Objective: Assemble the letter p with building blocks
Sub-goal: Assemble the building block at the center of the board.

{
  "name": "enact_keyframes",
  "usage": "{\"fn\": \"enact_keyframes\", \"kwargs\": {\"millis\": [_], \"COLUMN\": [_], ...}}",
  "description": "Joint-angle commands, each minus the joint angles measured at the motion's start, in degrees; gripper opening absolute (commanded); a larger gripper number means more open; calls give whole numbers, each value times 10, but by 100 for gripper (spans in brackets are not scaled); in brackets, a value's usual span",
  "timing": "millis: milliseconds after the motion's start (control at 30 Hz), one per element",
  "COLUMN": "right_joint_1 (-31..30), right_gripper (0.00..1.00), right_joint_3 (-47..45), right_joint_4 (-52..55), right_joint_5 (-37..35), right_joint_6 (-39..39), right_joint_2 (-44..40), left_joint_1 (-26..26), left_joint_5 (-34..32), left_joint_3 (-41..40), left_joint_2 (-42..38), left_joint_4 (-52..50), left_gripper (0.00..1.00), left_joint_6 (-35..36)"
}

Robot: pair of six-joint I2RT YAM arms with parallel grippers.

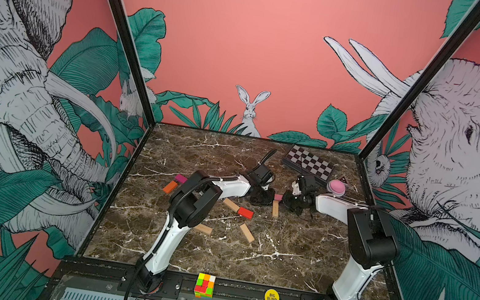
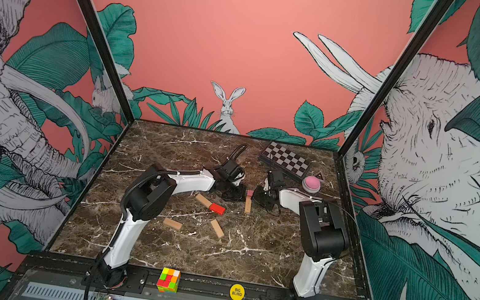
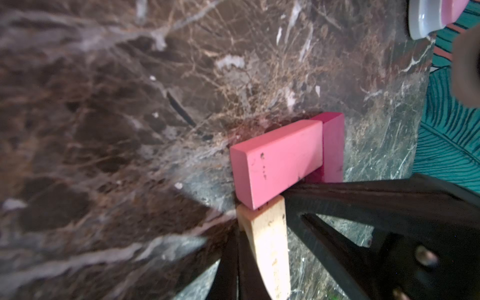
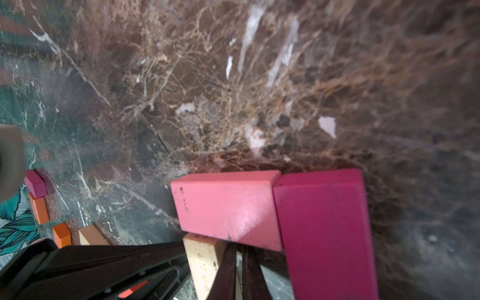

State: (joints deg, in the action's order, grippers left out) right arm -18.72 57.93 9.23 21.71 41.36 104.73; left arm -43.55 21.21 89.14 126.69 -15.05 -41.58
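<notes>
A dark marble table (image 1: 215,260) is filling the scene. Near its centre, the left hand (image 1: 268,197) and right hand (image 1: 287,199) are both pinched closed, gripping nothing, flanking a small cluster. There a pink block (image 3: 275,163) is touching the 12 o'clock end of a tan block (image 1: 275,208) and meeting a magenta block (image 4: 324,233) at a corner. Other building blocks (image 1: 247,232) are lying loose toward 6 and 9 o'clock.

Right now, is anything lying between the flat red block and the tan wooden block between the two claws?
Nothing visible does. In both top views the flat red block lies at the end of a slanted tan wooden block; only bare brown marble tabletop separates it from the tan wooden stem block.
</notes>
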Motion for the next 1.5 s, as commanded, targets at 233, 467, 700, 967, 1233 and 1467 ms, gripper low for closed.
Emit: {"fn": "enact_keyframes", "kwargs": {"millis": [233,467,700,967,1233,1467], "right_joint_1": [0,1,4,7,7,8], "right_gripper": [10,9,10,9,10,10], "right_joint_3": [3,5,7,13,10,2], "right_joint_4": [7,8,8,11,13,15], "right_joint_5": [-2,-2,-2,-1,-3,-9], "right_joint_6": [-4,-7,-7,-9,-8,-7], "right_joint_2": [12,14,18,22,19,9], "left_joint_1": [4,4,4,4,3,4], "left_joint_5": [-6,-5,-3,-2,-4,-12], "left_joint_3": [19,16,1,1,-3,-10], "left_joint_2": [23,21,17,18,14,5], "left_joint_4": [-27,-29,-19,-19,-19,-25], "left_gripper": [7,7,7,8,8,8], "left_joint_6": [1,-1,-4,-4,-7,-7]}}
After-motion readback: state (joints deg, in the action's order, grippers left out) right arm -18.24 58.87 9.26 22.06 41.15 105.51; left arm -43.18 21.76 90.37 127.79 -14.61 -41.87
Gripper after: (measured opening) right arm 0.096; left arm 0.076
